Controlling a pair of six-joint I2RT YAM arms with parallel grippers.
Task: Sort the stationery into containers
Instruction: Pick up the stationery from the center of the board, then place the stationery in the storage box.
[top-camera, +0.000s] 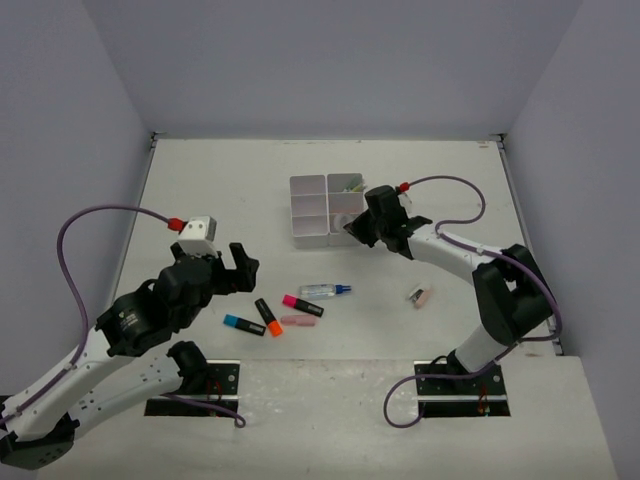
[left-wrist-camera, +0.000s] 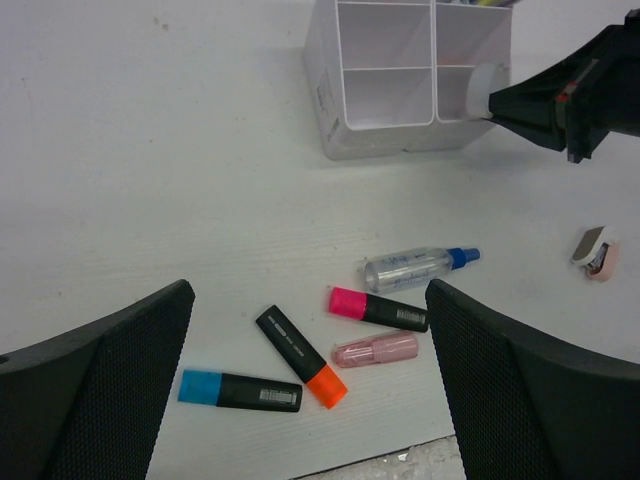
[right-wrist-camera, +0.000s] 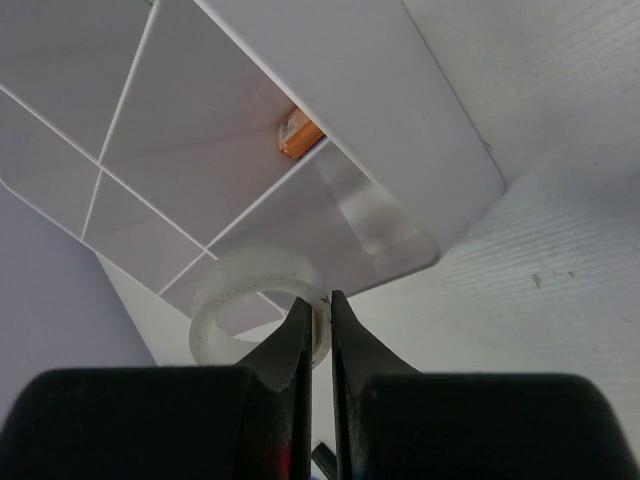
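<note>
The white organiser tray (top-camera: 308, 180) stands at the table's middle back; it also shows in the left wrist view (left-wrist-camera: 330, 100) and the right wrist view (right-wrist-camera: 380, 100). My right gripper (top-camera: 353, 228) is shut on a translucent tape ring (right-wrist-camera: 235, 290), held at the tray's near right corner (left-wrist-camera: 480, 92). On the table lie a blue-ended highlighter (left-wrist-camera: 240, 390), an orange-ended one (left-wrist-camera: 300, 357), a pink-ended one (left-wrist-camera: 378, 308), a pink clear-cased eraser (left-wrist-camera: 375, 350) and a blue-capped glue pen (left-wrist-camera: 415, 268). My left gripper (left-wrist-camera: 310, 290) is open and empty above them.
A small pink and white item (top-camera: 420, 295) lies alone on the right of the table. Some items sit in the tray's far right compartment (top-camera: 350, 184), and an orange one (right-wrist-camera: 297, 135) shows in a compartment. Grey walls close in the table on three sides.
</note>
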